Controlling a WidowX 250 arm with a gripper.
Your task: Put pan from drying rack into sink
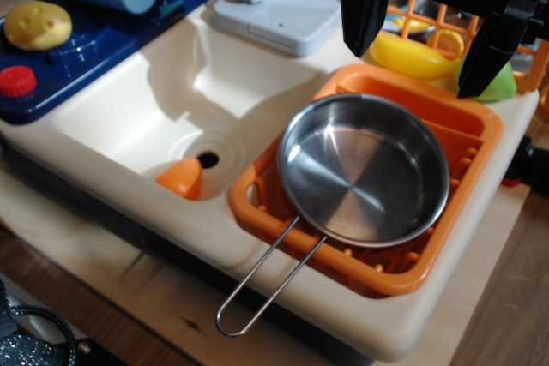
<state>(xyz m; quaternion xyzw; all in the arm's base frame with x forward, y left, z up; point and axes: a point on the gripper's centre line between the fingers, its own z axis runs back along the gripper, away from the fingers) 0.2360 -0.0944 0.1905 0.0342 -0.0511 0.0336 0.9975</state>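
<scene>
While my gripper (426, 47) hangs wide and empty above the rack's (467, 139) far end, the pan (364, 170) sits in the rack beside the sink (146, 100), handle toward the front edge.

Black claw (429, 36) aloft, jaws spread wide, empty

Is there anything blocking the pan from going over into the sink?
Nothing visible blocks the way. The pan sits in the drying rack right beside the sink; only a small orange object lies by the drain.
</scene>
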